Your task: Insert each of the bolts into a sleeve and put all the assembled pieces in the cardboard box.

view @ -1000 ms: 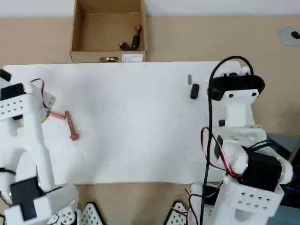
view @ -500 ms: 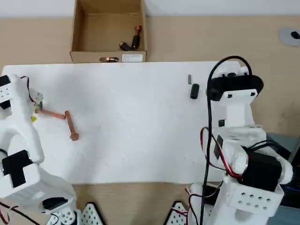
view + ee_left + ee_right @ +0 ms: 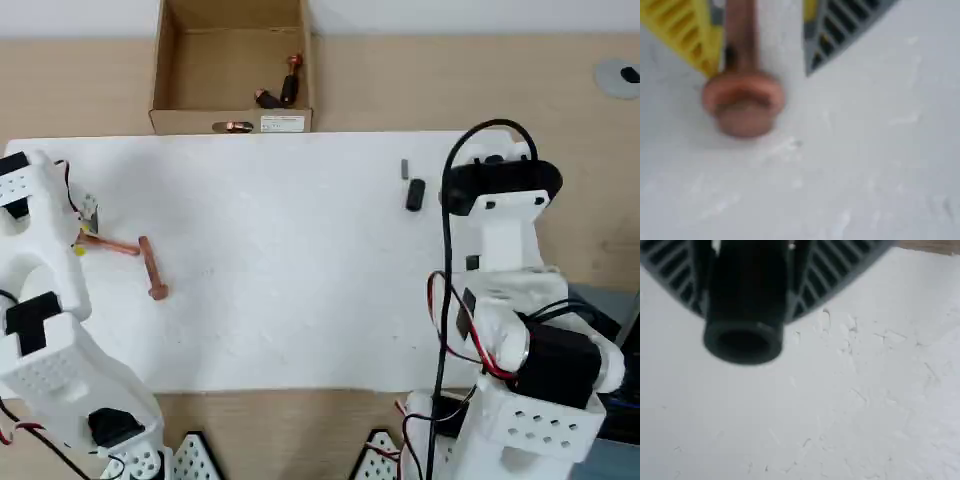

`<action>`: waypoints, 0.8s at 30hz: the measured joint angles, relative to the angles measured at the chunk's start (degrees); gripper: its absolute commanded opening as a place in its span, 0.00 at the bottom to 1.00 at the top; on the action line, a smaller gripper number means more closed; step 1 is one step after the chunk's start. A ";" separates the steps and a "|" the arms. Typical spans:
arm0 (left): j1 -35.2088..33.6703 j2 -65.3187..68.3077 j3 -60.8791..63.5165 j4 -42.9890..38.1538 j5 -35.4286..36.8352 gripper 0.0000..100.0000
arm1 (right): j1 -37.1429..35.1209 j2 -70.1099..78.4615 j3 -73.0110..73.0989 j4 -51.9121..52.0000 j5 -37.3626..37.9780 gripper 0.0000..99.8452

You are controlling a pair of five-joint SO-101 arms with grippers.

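A copper bolt (image 3: 112,244) lies on the white mat at the left, its head (image 3: 743,102) pointing away from my left gripper (image 3: 86,236). My left gripper (image 3: 762,35) is open around its shaft: the yellow finger (image 3: 687,30) touches it and the grey finger (image 3: 840,30) stands apart. A second copper bolt (image 3: 150,268) lies just beside the first. At the right, my right gripper (image 3: 432,192) is shut on a black sleeve (image 3: 415,194), whose open end (image 3: 744,342) hangs just above the mat. The cardboard box (image 3: 160,70) at the back holds assembled pieces (image 3: 288,85).
A small dark piece (image 3: 405,169) lies on the mat just behind the held sleeve. A copper bolt (image 3: 237,127) rests at the box's front wall. The white mat (image 3: 290,290) spreads wide between the two arms.
My left arm has swung to the left, and its gripper now sits at the left end of the bolt. Both bolts and the right arm kept still.
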 measured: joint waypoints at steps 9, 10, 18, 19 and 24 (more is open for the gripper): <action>1.93 4.40 -1.93 0.00 0.00 0.12 | 0.00 0.00 0.00 0.00 0.00 0.01; 1.93 4.66 -2.20 0.09 0.00 0.12 | 0.00 0.00 0.00 0.00 0.00 0.01; 2.37 6.24 -3.78 -0.35 0.09 0.01 | 0.00 0.00 0.00 0.00 0.00 0.01; 2.46 6.24 -3.78 -0.35 0.09 0.00 | 0.00 0.00 0.00 0.00 0.00 0.01; 2.46 6.24 -3.78 -0.35 0.35 0.00 | 0.00 0.00 0.00 0.00 0.00 0.01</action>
